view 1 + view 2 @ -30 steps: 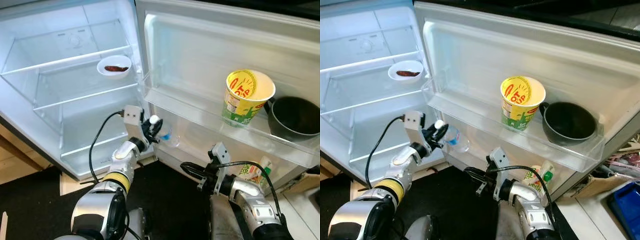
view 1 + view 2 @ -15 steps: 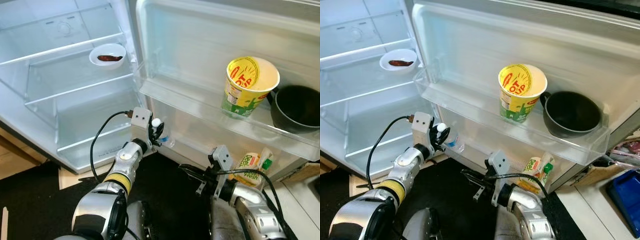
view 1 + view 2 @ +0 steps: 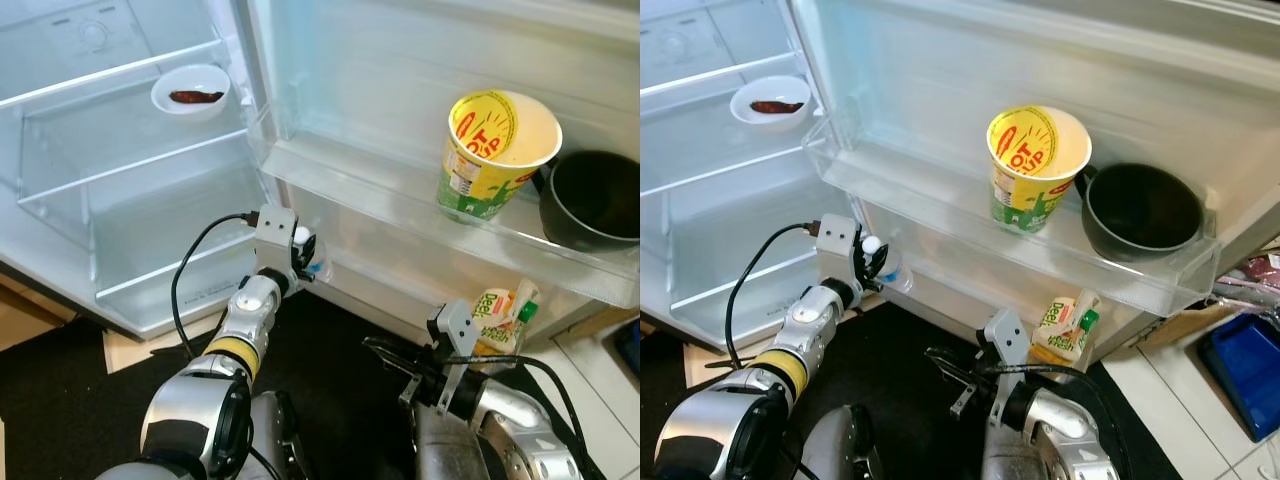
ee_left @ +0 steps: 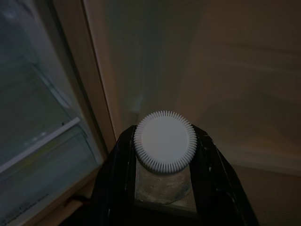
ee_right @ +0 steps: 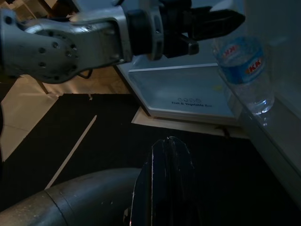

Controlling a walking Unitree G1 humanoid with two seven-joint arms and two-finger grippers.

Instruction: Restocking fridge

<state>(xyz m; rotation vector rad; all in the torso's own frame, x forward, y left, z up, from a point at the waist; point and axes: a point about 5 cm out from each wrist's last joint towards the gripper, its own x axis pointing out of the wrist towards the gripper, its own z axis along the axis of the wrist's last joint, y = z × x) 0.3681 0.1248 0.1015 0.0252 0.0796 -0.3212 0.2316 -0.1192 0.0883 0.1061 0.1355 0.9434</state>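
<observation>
The fridge door (image 3: 400,60) stands open to my right, its upper door shelf (image 3: 400,215) carrying a yellow noodle cup (image 3: 488,155) and a dark pot (image 3: 592,208) side by side. To my left the fridge body gapes wide, glass shelves (image 3: 120,170) mostly bare, a small white bowl (image 3: 190,92) sitting on an upper one. There is open room under the door shelf, down by the door's lower inner wall.

My left hand (image 3: 303,254) is closed on the neck of a small water bottle (image 5: 244,70), fingers (image 4: 117,188) clamped either side just under the white ribbed cap (image 4: 165,142). The bottle's long axis runs outward from my hand, cap toward my wrist and base toward the door, its lower end close against the door's lower ledge; I cannot tell if it touches.

My right hand (image 3: 385,352) hangs low over the dark floor mat (image 3: 60,380), fingers (image 5: 169,179) pressed together and holding nothing. A green-and-white packet (image 3: 497,318) sits in the lower door area, just beyond it.
</observation>
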